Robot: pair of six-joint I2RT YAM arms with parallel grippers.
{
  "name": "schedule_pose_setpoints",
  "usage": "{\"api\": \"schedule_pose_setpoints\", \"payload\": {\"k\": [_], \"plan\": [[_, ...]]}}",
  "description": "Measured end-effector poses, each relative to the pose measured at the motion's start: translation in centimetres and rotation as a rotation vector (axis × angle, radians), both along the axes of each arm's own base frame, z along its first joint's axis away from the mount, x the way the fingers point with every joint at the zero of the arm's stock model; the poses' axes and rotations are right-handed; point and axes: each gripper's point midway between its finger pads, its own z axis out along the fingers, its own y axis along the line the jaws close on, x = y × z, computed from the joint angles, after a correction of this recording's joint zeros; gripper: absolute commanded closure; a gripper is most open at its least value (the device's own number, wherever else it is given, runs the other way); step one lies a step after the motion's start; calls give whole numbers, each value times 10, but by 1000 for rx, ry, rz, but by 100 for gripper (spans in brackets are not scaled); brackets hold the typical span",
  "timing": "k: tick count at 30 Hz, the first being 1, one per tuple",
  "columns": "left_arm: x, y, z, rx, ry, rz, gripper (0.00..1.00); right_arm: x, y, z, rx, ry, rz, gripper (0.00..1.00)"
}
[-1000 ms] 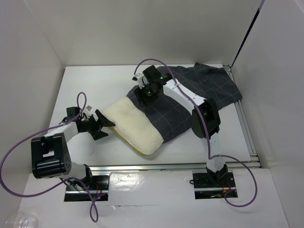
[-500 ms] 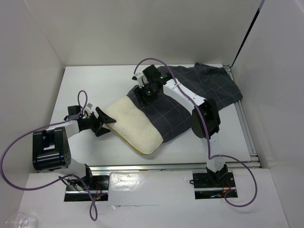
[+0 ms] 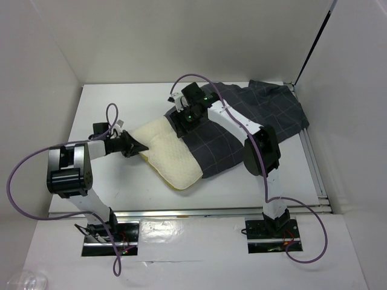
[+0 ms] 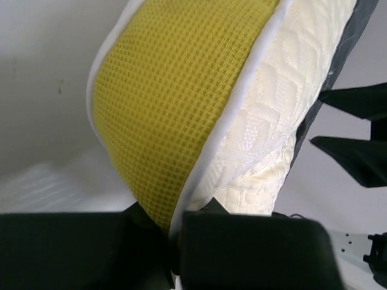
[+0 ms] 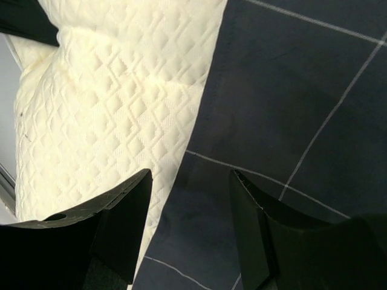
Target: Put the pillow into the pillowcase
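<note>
I saw the pillow [image 3: 171, 154] lying slantwise on the worktop [image 3: 115, 103]. Its left end was bare, and the hem of the pillowcase [image 3: 254, 115] was draped across its right part. The rest of the pillowcase lay spread toward the far right corner. My left gripper [image 3: 136, 147] was pressed together on the pillow's left edge, pinching the white piping beside the yellow mesh side. My right gripper [image 3: 181, 118] stood spread above the pillowcase hem where it met the pillow. Whether its fingers [image 5: 121, 211] touched the cloth, I couldn't tell.
</note>
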Motion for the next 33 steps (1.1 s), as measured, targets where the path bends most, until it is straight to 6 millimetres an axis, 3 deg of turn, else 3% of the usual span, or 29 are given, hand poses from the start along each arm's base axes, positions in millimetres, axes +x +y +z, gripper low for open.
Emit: {"api": "schedule_pose_setpoints", "payload": {"k": [6, 9, 14, 17, 20, 25, 28, 33], "plan": [[25, 10, 20, 166, -118, -35, 100, 0, 0, 0, 0, 0, 0, 37], [30, 10, 49, 348, -303, -102, 100, 0, 0, 1, 1, -1, 0, 36], [12, -2, 106, 618, -644, -221, 100, 10, 10, 17, 35, -30, 5, 36], [-8, -2, 111, 726, -738, -265, 100, 26, 20, 46, 97, -80, -10, 33], [-21, -1, 101, 792, -760, -301, 100, 49, 32, 93, 197, -176, -34, 32], [-34, 0, 92, 872, -796, -357, 100, 83, 34, 168, 357, -368, -75, 28], [-39, -2, 98, 911, -849, -384, 100, 92, 33, 184, 398, -418, -85, 28], [-41, -8, 113, 967, -954, -426, 100, 85, 38, 180, 413, -384, -51, 28]]}}
